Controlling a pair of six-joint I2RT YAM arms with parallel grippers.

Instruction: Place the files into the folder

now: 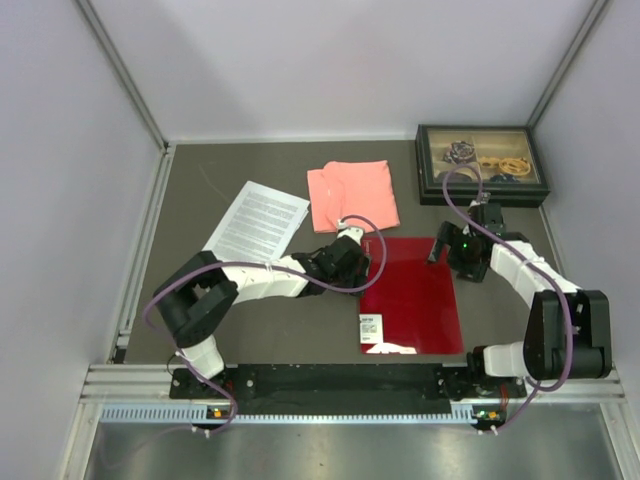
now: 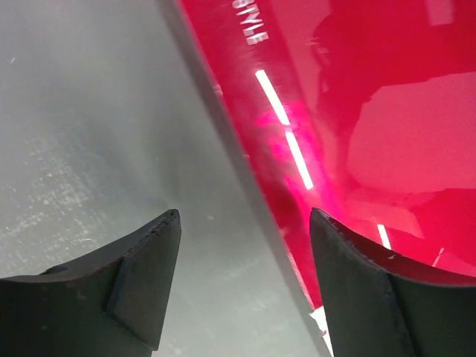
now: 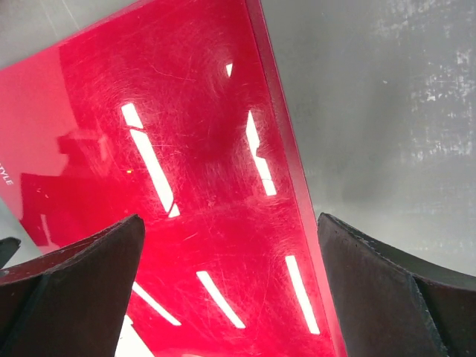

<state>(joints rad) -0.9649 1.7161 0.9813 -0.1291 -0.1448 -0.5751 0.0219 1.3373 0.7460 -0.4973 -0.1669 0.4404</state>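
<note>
The folder (image 1: 412,295) is a flat crimson-red sheet lying closed on the grey table, with a small white label (image 1: 371,325) near its lower left corner. The files (image 1: 257,222), white printed sheets, lie apart from it at the left. My left gripper (image 1: 366,264) hangs open over the folder's left edge; in the left wrist view the folder (image 2: 357,111) edge runs between the spread fingers of the gripper (image 2: 245,216). My right gripper (image 1: 446,250) is open above the folder's upper right part; the right wrist view shows the gripper (image 3: 230,219) straddling the right edge of the folder (image 3: 186,149).
A salmon-pink folded cloth (image 1: 352,195) lies just behind the folder. A dark framed box (image 1: 482,163) with small items stands at the back right. White walls close in the table, and a metal rail (image 1: 140,250) runs along its front edge.
</note>
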